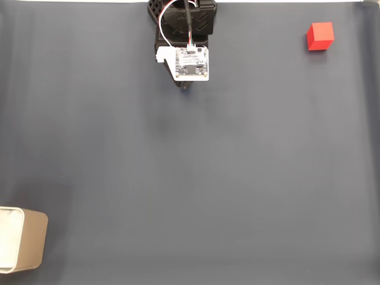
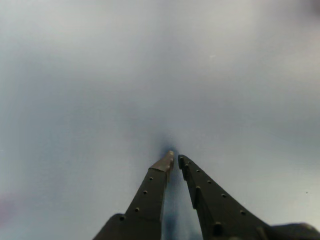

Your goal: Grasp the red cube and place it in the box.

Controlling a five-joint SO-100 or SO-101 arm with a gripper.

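Claw [image 2: 175, 157]: fingers nearly together at the tips with only a narrow gap, gripping nothing, tips close above the bare grey worktop [image 1: 196, 178]. In the fixed view the arm [image 1: 185, 35] stands at top centre. Cube [image 1: 320, 36] rests well right of the arm. Box [image 1: 27, 249] sits far below-left of the arm, at the frame corner

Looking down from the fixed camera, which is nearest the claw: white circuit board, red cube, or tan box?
1. White circuit board, mounted on the arm just above the gripper.
2. Small red cube, top right.
3. Tan box, bottom left corner.
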